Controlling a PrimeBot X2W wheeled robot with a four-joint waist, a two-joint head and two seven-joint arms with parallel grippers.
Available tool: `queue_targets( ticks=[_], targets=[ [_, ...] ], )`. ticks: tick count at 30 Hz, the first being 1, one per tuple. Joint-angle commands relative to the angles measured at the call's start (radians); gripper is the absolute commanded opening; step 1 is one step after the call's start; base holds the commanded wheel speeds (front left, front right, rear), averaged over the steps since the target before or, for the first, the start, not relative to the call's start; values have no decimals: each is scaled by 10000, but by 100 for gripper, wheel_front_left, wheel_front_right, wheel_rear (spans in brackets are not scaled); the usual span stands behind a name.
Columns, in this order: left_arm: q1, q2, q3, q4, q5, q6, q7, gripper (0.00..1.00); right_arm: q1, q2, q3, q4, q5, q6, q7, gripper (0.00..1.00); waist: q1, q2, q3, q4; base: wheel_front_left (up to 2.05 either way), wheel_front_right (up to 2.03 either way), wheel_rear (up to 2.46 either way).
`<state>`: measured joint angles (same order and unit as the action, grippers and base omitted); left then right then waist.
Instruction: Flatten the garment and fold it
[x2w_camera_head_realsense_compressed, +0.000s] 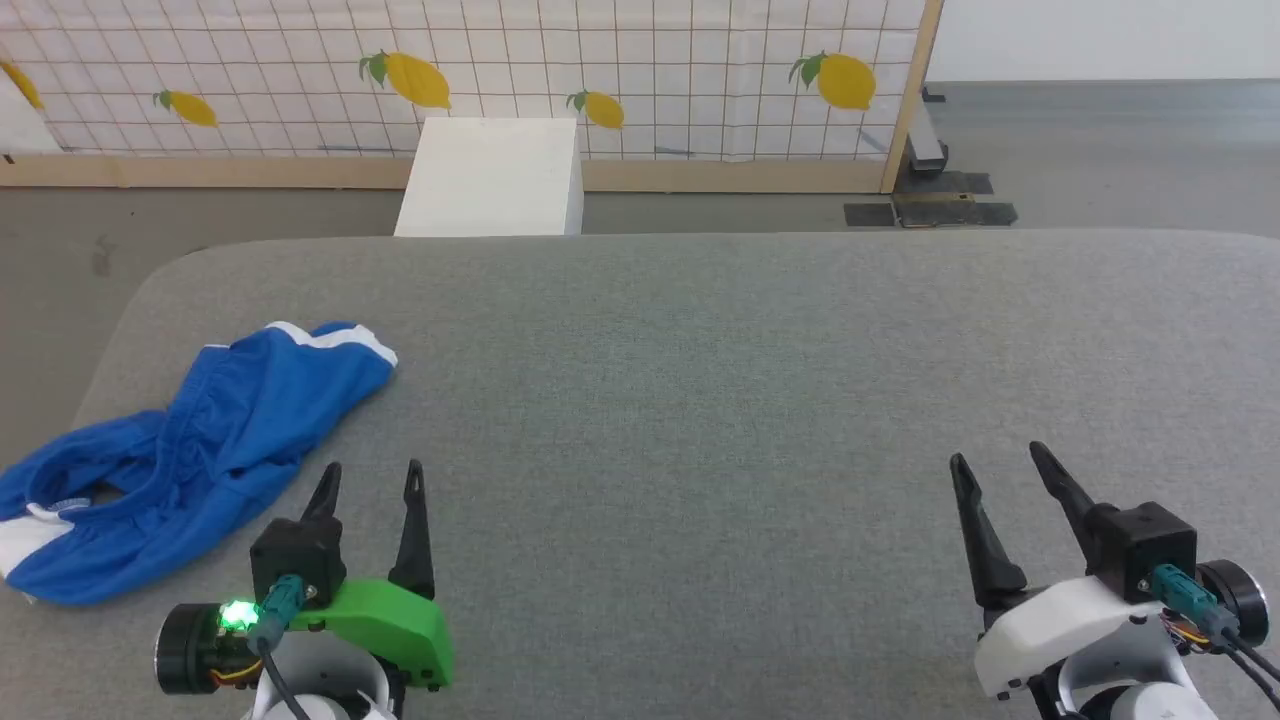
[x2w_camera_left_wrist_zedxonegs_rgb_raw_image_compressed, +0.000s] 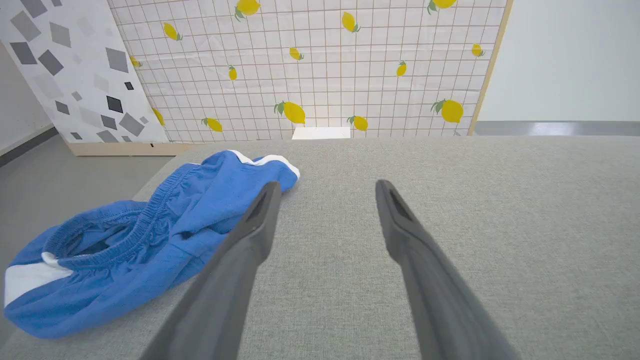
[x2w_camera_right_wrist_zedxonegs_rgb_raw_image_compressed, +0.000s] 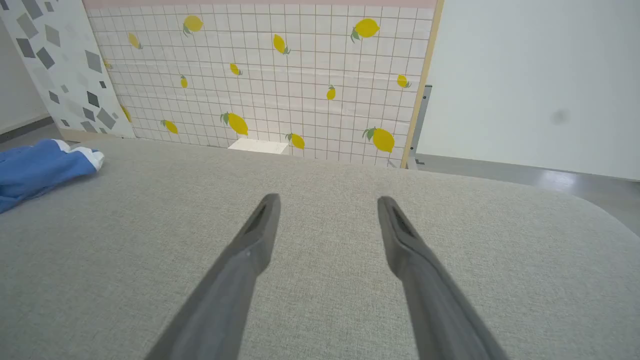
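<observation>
The garment (x2w_camera_head_realsense_compressed: 190, 450), bright blue shorts with white trim, lies crumpled near the left edge of the grey padded table (x2w_camera_head_realsense_compressed: 700, 400); its gathered waistband gapes toward the front left. My left gripper (x2w_camera_head_realsense_compressed: 372, 468) hovers open just right of the garment, empty, its left finger close to the fabric. In the left wrist view the garment (x2w_camera_left_wrist_zedxonegs_rgb_raw_image_compressed: 150, 235) spreads to the left of the left gripper (x2w_camera_left_wrist_zedxonegs_rgb_raw_image_compressed: 326, 184). My right gripper (x2w_camera_head_realsense_compressed: 995, 450) stands open and empty at the lower right, far from the cloth. The right wrist view shows the right gripper (x2w_camera_right_wrist_zedxonegs_rgb_raw_image_compressed: 327, 197) open and a leg of the garment (x2w_camera_right_wrist_zedxonegs_rgb_raw_image_compressed: 40, 167) at far left.
A white box (x2w_camera_head_realsense_compressed: 490, 178) stands on the floor behind the table. A lemon-patterned tiled panel (x2w_camera_head_realsense_compressed: 500, 70) runs along the back, with a wooden post (x2w_camera_head_realsense_compressed: 912, 95) at its right end. Bare grey table surface spreads across the middle and right.
</observation>
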<state>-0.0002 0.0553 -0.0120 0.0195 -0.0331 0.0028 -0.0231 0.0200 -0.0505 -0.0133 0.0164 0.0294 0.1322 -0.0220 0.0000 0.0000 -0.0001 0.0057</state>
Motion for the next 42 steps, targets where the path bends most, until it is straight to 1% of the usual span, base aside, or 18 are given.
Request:
queue_targets(
  ticks=[1, 10, 20, 42],
  targets=[
    [-3, -6, 2, 37, -94, 61, -104, 100, 77, 0, -41, 48, 141, -2, -104, 100, 0, 0, 1, 33, 0, 0, 0],
    [1, -10, 30, 125, -262, 100, -290, 100, 121, 1, -84, 188, 350, -3, -291, 100, 0, 0, 13, 335, 0, 0, 0],
    [-6, -14, 74, 225, -437, 124, -495, 100, 138, 1, -140, 374, 555, -4, -497, 100, 0, 0, 50, 854, 0, 0, 0],
    [-12, -23, 134, 462, -791, 180, -950, 100, 212, 1, -237, 846, 991, -7, -954, 100, 0, 0, 82, 2271, 0, 0, 0]
  ],
)
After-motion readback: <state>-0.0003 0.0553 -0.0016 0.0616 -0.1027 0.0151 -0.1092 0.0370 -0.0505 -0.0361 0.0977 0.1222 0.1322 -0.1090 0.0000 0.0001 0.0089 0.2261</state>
